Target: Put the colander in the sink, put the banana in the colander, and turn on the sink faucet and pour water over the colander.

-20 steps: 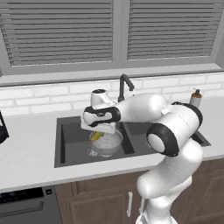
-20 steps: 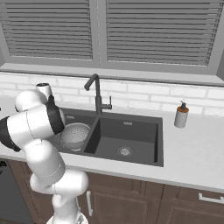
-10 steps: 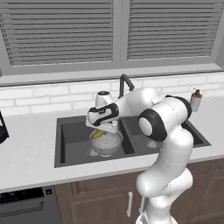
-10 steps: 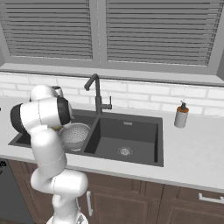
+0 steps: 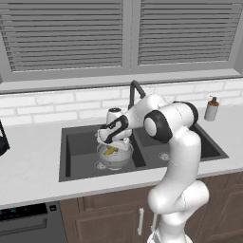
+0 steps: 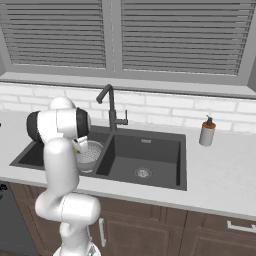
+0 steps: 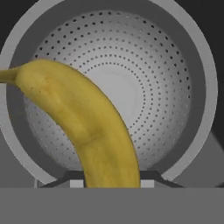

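Note:
The silvery perforated colander sits in the left basin of the dark double sink, near the divider. In the hand view I look straight down into the colander. The yellow banana lies across that view, and its lower end runs between my fingertips. My gripper hangs just above the bowl, shut on the banana. The dark gooseneck faucet stands behind the divider. From the right, my arm covers part of the colander; the faucet and sink are in plain sight.
A white soap dispenser stands on the counter right of the sink. A dark object sits at the far left counter edge. The right basin holds just its drain. A brick backsplash and window blinds close off the back.
My elbow has swung back and upward while the hand stayed over the colander, sinking slightly toward it with the banana still held.

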